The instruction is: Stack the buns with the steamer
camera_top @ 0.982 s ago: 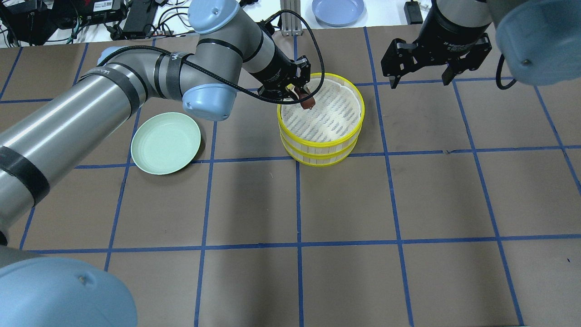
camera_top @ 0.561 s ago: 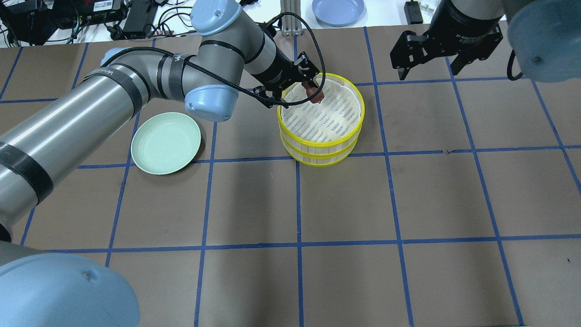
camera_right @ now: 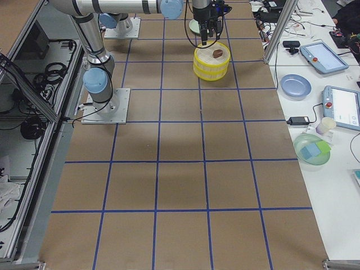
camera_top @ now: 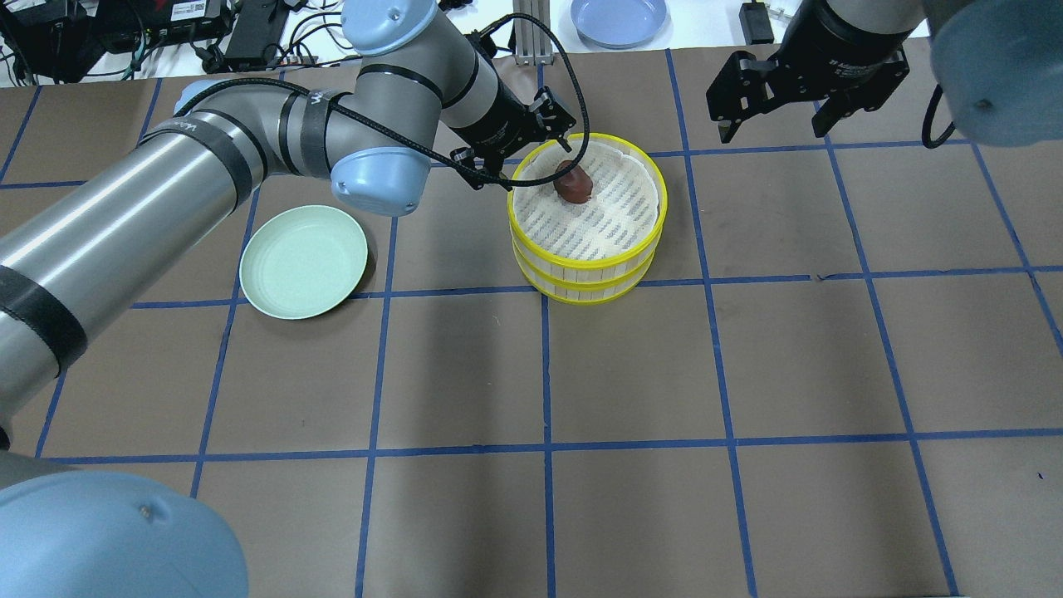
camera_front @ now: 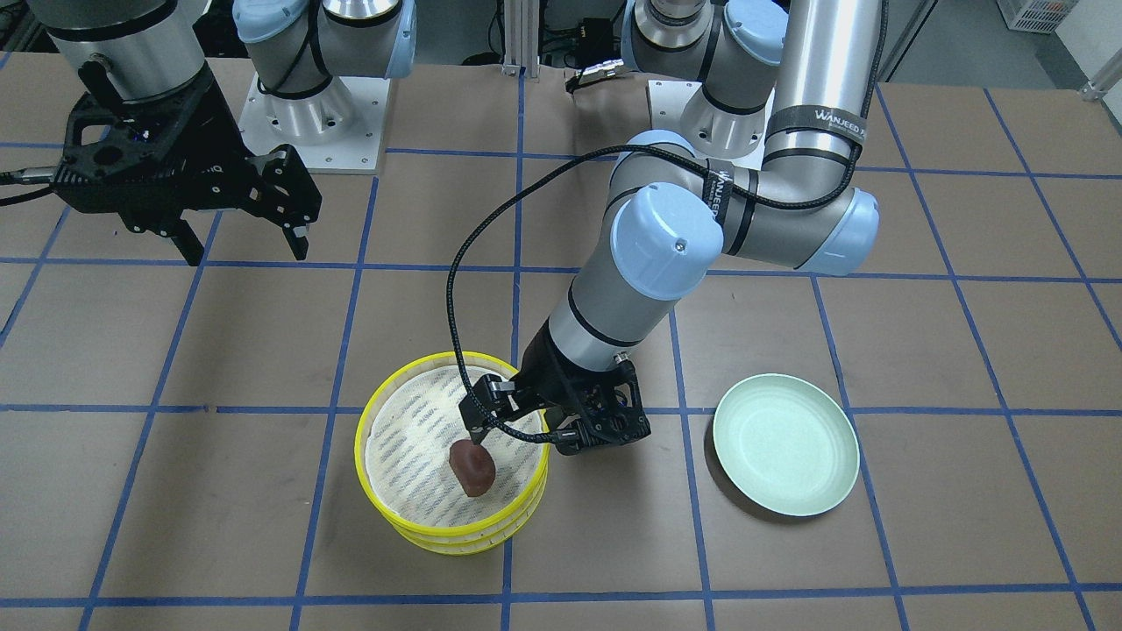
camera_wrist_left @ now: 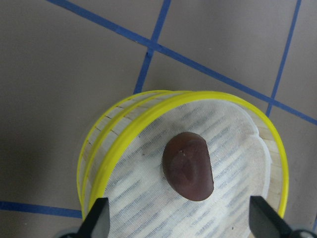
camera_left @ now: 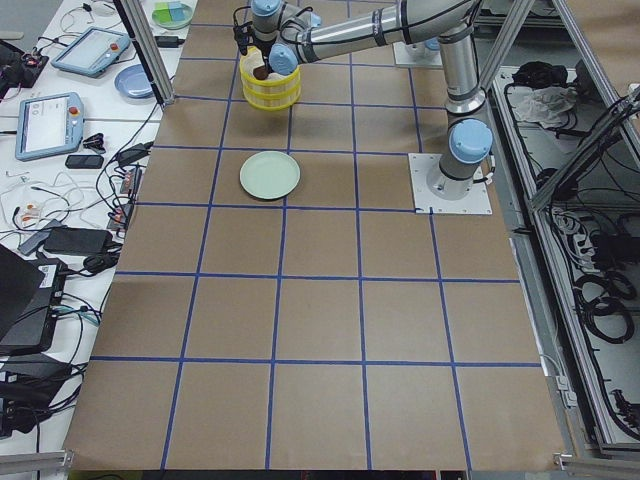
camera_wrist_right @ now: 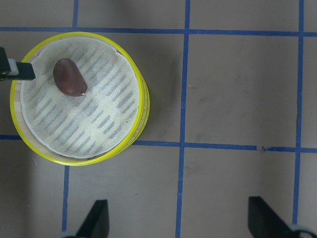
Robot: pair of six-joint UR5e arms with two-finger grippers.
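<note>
Two yellow-rimmed steamer tiers stand stacked at the table's far middle, near middle in the front view. The dark reddish-brown bun lies free on the top tier's white mesh. My left gripper is open at the steamer's far-left rim, just above the bun, its fingertips either side of it in the wrist view. My right gripper hangs open and empty, high at the far right. The cream-white bun is not in view.
A pale green plate lies empty to the left of the steamer, under my left arm's elbow. A blue plate sits on the white bench beyond the table, among cables and devices.
My left gripper brought the brown bun over the top tier, opened and let it go; the bun now lies on the mesh. My right gripper drew back a little.
</note>
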